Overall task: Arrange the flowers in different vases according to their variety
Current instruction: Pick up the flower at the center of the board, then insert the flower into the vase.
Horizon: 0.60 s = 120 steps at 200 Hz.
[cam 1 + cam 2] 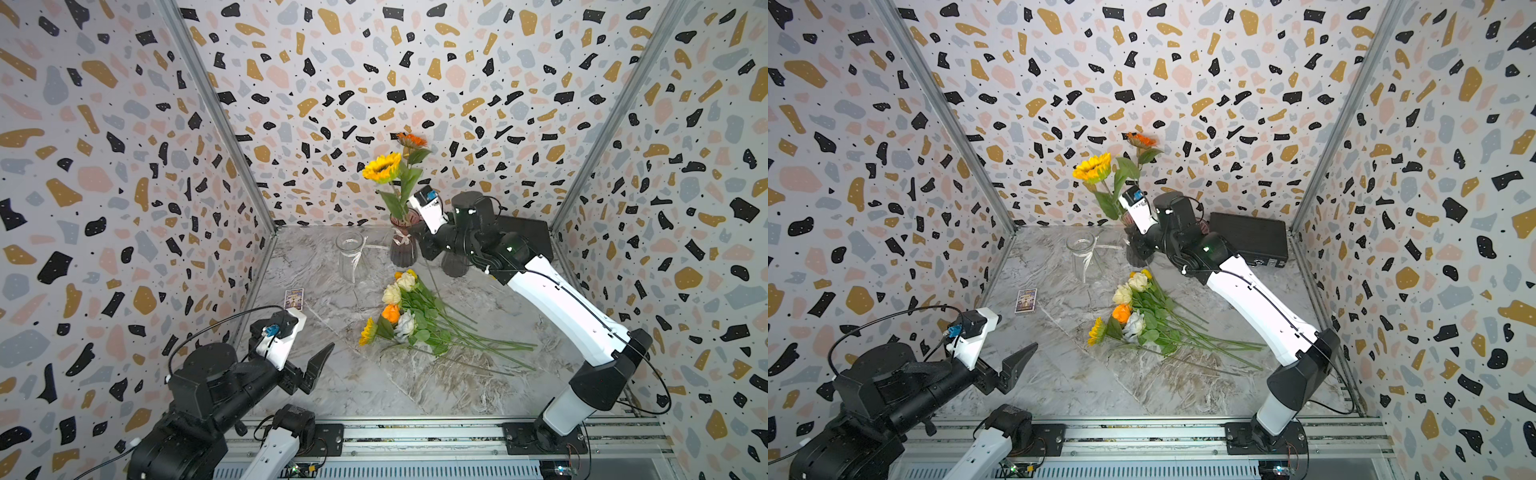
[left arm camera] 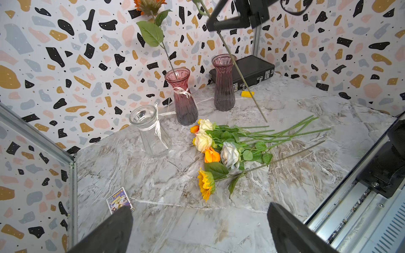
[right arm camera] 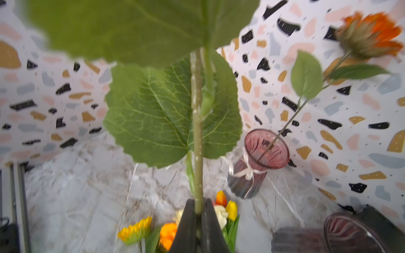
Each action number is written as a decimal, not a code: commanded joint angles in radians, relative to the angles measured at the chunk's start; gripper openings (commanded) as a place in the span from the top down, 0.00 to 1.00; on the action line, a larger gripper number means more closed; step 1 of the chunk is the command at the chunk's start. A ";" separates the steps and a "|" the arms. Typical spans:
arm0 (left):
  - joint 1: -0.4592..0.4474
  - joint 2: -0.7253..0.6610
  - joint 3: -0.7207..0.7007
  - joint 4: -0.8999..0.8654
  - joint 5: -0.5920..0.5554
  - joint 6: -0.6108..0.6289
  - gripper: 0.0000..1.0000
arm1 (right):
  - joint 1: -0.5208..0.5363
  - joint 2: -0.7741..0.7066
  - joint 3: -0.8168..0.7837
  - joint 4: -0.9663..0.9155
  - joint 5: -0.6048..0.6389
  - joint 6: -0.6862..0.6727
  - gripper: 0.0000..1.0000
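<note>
- My right pincer point(image 3: 198, 211) is closed tight on the stem point(image 3: 196, 131) of a yellow sunflower point(image 1: 381, 168), below its broad leaves, and the bloom stands high.
- The foot of this stem hangs in front of the plain ribbed vase point(image 2: 224, 87) and is in no vase. I cannot tell if it touches the table point(image 1: 374, 386).
- The ribbon vase point(image 2: 184, 98) just beside it already holds an orange sunflower point(image 1: 411, 140), so I judge the step in hand is bringing this sunflower to join it.
- Next I must lift the foot above that rim, centre it over the narrow mouth, lower it, and only then open.
- My left pincer point(image 2: 199, 211) is wide open and empty, near the front left.
- The other flowers point(image 1: 409, 316) lie in a heap mid-table, and the clear vase point(image 1: 351, 257) is empty.
</note>
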<state>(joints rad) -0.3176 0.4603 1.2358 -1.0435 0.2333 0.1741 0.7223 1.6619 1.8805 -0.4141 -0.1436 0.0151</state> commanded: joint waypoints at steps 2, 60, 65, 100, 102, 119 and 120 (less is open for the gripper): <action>-0.006 -0.010 -0.017 0.083 0.034 -0.016 0.01 | -0.029 0.041 0.072 0.222 -0.042 0.077 1.00; -0.005 -0.003 -0.057 0.112 0.032 -0.015 0.01 | -0.062 0.111 0.096 0.729 0.112 0.090 1.00; -0.006 -0.004 -0.061 0.117 0.032 -0.015 0.01 | -0.064 0.116 0.102 0.758 0.126 0.092 1.00; -0.006 -0.001 -0.085 0.141 0.038 -0.014 0.01 | -0.082 0.152 0.110 0.949 0.215 0.080 1.00; -0.006 -0.001 -0.086 0.142 0.038 -0.014 0.01 | -0.083 0.156 0.112 0.957 0.222 0.077 1.00; -0.006 0.004 -0.092 0.142 0.040 -0.010 0.01 | -0.097 0.189 0.125 1.016 0.254 0.054 1.00; -0.006 0.004 -0.093 0.142 0.040 -0.010 0.01 | -0.098 0.192 0.127 1.017 0.256 0.053 1.00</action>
<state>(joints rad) -0.3176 0.4599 1.1549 -0.9619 0.2543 0.1673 0.6441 1.8336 1.9465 0.4061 0.0280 0.0898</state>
